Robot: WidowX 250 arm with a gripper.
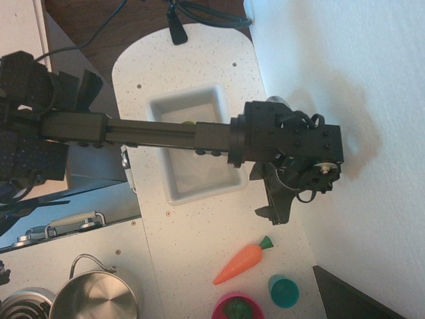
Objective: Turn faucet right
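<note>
My gripper [273,211] hangs from the black wrist block at the right end of the arm, just right of the white sink [158,106]. Its dark fingers [271,193] point toward the front of the counter, close to the white wall. Only a small silver-grey part of the faucet [277,100] shows above the wrist block, at the sink's right back corner. The rest of it is hidden under the arm. I cannot tell whether the fingers hold anything or how wide they stand.
An orange toy carrot [240,263] lies in front of the gripper. A teal cup [284,291] and a pink bowl [237,307] with a green thing stand at the front edge. A steel pot [96,296] stands front left. The white wall [345,66] runs along the right.
</note>
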